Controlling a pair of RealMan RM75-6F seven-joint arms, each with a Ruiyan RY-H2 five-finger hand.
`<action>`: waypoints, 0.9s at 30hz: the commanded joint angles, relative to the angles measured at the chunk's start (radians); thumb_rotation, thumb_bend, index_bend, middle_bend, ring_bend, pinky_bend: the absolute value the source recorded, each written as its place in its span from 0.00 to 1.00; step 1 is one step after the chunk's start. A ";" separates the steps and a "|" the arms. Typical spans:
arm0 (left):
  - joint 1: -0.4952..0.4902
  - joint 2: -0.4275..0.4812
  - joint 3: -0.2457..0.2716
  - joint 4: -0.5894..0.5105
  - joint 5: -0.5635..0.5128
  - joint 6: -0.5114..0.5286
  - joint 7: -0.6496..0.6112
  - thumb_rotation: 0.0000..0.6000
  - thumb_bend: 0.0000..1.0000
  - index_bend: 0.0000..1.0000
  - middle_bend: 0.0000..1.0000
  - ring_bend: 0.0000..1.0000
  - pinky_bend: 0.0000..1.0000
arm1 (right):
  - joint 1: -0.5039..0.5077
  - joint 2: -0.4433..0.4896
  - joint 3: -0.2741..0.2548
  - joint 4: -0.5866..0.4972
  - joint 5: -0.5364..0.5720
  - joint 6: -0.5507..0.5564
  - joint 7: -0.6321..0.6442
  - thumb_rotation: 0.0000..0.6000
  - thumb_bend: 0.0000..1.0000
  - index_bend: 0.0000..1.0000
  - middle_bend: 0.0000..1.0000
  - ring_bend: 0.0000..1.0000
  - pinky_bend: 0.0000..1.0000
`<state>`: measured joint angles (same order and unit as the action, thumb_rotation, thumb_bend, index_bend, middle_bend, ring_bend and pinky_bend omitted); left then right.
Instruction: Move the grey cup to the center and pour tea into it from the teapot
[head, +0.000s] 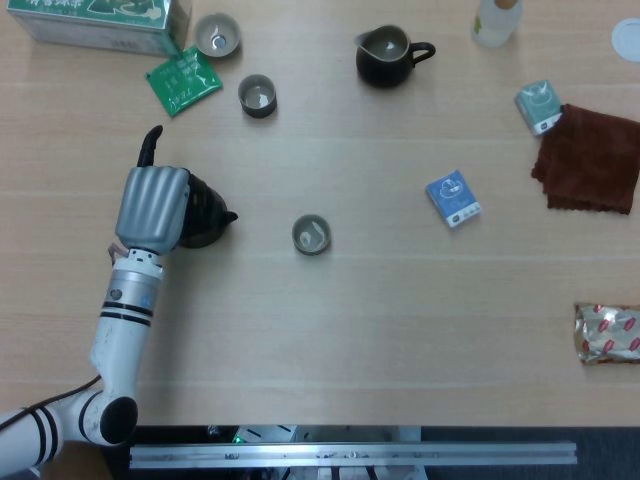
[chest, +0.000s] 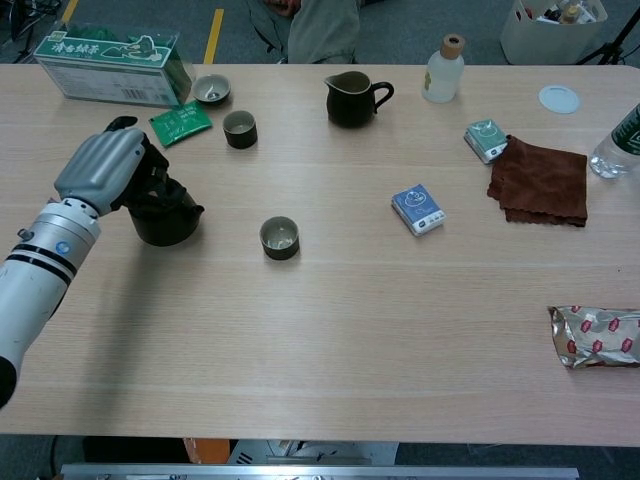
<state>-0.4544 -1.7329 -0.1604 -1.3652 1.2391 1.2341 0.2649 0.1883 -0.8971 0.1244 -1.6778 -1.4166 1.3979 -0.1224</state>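
Looks like your left hand (chest: 105, 170) holds the teapot (chest: 163, 211) left of the grey cup (chest: 279, 237) (pour probably done), so lower it and let go.

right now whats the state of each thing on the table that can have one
left hand: grips the teapot
teapot: upright, low at the table, whether it rests there is unclear
grey cup: upright mid-table, apart from the teapot
pitcher: upright, open top
bottle: upright, stoppered
brown cloth: folded, flat
two far cups: upright
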 joint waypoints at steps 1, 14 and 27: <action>0.004 -0.005 0.002 0.010 -0.003 -0.002 -0.006 0.95 0.30 0.94 0.98 0.75 0.06 | 0.000 0.000 0.000 0.001 0.004 -0.004 0.002 1.00 0.35 0.20 0.21 0.04 0.07; 0.016 -0.033 0.004 0.076 -0.022 -0.020 -0.037 0.95 0.30 0.92 0.96 0.74 0.06 | -0.005 0.002 0.000 0.000 0.009 -0.005 0.002 1.00 0.35 0.19 0.21 0.04 0.07; 0.024 -0.017 0.002 0.062 -0.041 -0.038 -0.021 0.95 0.30 0.82 0.88 0.66 0.06 | -0.006 0.004 0.003 -0.008 0.011 -0.004 -0.001 1.00 0.35 0.20 0.21 0.04 0.07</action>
<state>-0.4319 -1.7532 -0.1580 -1.2987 1.2015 1.1986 0.2402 0.1827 -0.8930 0.1272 -1.6860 -1.4053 1.3937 -0.1231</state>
